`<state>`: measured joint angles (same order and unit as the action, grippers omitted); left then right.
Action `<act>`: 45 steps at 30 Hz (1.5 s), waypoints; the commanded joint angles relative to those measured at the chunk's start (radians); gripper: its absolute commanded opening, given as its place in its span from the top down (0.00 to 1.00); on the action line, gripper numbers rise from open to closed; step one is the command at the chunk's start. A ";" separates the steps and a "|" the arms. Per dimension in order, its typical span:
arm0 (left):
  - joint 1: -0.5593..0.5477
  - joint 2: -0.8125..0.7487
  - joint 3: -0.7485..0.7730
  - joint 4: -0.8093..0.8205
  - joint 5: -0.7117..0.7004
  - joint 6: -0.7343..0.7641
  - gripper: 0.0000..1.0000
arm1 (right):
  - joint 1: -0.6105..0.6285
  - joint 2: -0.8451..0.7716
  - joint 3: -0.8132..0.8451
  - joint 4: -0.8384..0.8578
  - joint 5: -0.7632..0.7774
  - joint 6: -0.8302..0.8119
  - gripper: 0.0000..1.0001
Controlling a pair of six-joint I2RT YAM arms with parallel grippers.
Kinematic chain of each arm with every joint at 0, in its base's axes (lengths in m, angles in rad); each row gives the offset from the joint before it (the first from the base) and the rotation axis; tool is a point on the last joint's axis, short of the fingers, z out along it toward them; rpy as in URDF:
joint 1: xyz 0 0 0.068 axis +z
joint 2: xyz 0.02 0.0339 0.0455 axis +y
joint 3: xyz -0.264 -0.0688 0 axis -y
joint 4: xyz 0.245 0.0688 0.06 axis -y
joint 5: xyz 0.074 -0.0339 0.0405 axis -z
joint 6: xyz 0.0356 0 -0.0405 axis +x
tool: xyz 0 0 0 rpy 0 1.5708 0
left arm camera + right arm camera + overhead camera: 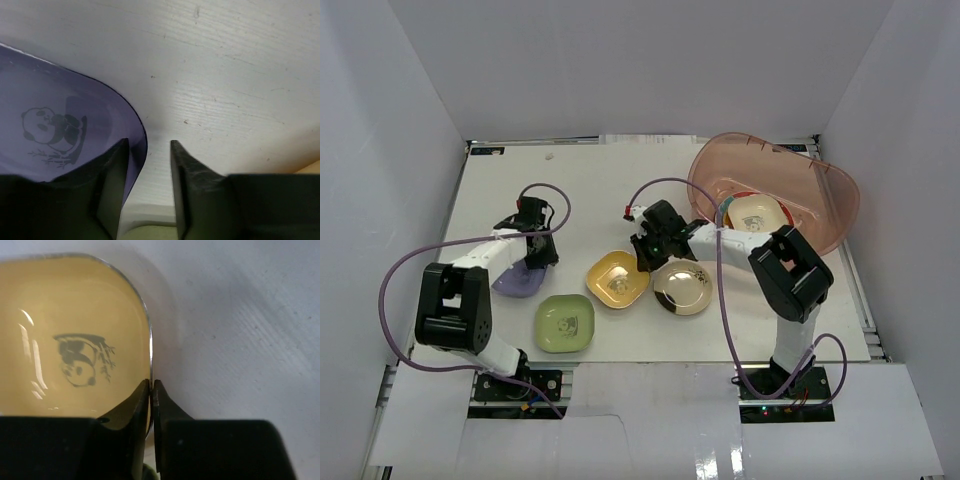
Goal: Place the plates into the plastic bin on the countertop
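The lavender plate (514, 282) with a panda print lies on the white countertop (580, 190) at the left. My left gripper (538, 254) is open, its jaws straddling that plate's right rim (60, 100): one finger over the plate, the other over the table (149, 142). My right gripper (643, 260) is shut on the right rim of the yellow plate (616, 279), seen close in the right wrist view (75, 330) with the fingertips pinching the edge (151, 382). The beige plate (683, 288) and the green plate (564, 323) lie on the table. The plastic bin (825, 185) holds a cream plate (756, 215) on a red one.
White walls enclose the table on three sides. The beige plate touches the right side of the yellow plate, under my right arm. The green plate lies near the front edge, between the arm bases. Purple cables loop from both arms.
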<state>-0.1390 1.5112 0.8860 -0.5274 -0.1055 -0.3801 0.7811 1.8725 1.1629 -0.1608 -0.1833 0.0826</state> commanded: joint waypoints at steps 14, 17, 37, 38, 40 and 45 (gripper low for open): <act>-0.042 -0.129 0.057 0.021 -0.097 0.029 1.00 | -0.326 -0.461 0.101 0.073 0.294 0.078 0.92; -0.126 -0.174 0.129 0.012 -0.147 0.047 1.00 | -0.503 -0.521 0.008 0.058 0.330 0.098 0.92; -0.853 0.492 1.399 -0.180 -0.307 0.198 1.00 | -0.882 -0.461 -0.134 0.001 0.141 0.166 0.44; -0.863 0.524 1.444 -0.178 -0.303 0.201 1.00 | -0.884 -0.472 -0.129 0.001 0.121 0.181 0.35; -0.889 0.602 1.552 -0.168 -0.280 0.210 1.00 | -0.898 -0.524 -0.112 0.003 0.113 0.198 0.30; -0.939 0.630 1.506 0.033 -0.241 0.244 1.00 | -0.992 -0.677 -0.059 0.003 0.091 0.287 0.39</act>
<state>-1.0523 2.1818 2.3913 -0.6373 -0.3691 -0.1772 -0.1513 1.3167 1.0122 -0.1925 -0.0559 0.2932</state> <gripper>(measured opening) 0.021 0.637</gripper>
